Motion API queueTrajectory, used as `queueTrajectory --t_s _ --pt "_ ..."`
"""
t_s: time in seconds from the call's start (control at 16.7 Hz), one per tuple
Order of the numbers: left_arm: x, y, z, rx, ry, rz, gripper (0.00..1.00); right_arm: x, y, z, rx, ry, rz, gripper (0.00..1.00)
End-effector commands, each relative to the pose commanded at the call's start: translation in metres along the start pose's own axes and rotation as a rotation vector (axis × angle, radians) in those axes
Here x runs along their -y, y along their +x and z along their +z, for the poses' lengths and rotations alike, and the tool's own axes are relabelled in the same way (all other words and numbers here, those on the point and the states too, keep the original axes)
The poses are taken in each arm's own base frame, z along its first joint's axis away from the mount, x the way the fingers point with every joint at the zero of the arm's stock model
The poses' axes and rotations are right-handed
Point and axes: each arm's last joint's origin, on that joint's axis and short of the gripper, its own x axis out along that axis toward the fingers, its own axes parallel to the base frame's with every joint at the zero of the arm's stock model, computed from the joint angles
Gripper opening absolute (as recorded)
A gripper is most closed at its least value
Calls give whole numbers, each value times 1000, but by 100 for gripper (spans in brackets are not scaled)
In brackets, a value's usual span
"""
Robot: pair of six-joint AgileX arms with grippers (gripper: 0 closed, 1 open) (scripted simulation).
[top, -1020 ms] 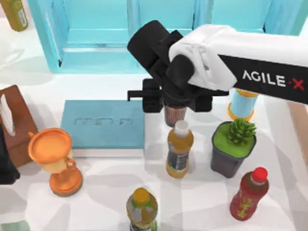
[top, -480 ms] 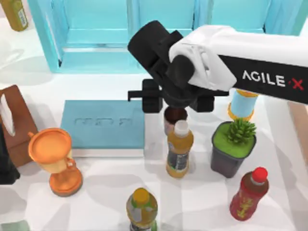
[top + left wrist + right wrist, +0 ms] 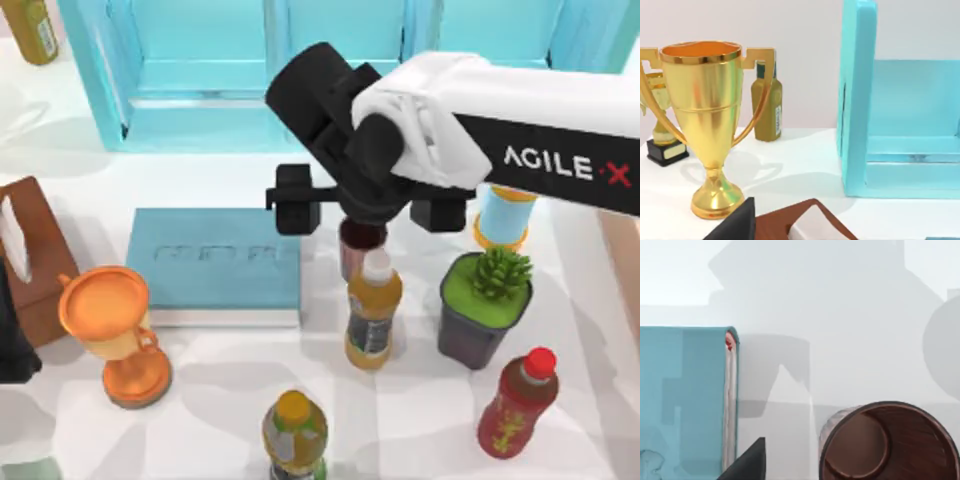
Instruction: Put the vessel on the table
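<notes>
A: Table (image 3: 420, 420) first — what is it like?

B: White and smooth, with soft grey shadows across it. A light-blue shelf unit (image 3: 250, 70) stands along the far side, and a pale wall rises behind it in the left wrist view.

A: What crowds the middle?

B: A flat light-blue book (image 3: 215, 260) lies left of centre. Just right of its edge stands the vessel (image 3: 358, 240), upright on the bare table, apart from the book. A yellow bottle with a white cap (image 3: 373, 310) stands just in front of it, on the near side, and hides its lower part from above. A dark pot with a green plant (image 3: 485, 305) sits to the right, a red bottle (image 3: 517, 402) nearer still, a light-blue can (image 3: 503, 215) behind the pot, an orange goblet (image 3: 112, 330) at the near left beside a brown tissue box (image 3: 35, 255).

A: And the right gripper (image 3: 365, 205)?

B: It hangs directly above the vessel with its fingers spread wide, clear of the rim on both sides, holding nothing.

A: The vessel itself?

B: A short cylinder, dark brown-grey outside, reddish-brown inside, no handle; the right wrist view looks down into its open mouth.

A: The left arm?

B: Parked at the far left edge, facing a gold trophy (image 3: 710, 125); I cannot tell the state of its gripper.
</notes>
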Motion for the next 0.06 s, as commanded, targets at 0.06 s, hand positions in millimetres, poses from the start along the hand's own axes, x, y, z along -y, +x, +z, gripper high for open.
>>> queueTrajectory --t_s 0.06 --pt "0 0 0 0 0 0 100 0 0 0 0 0 0 100"
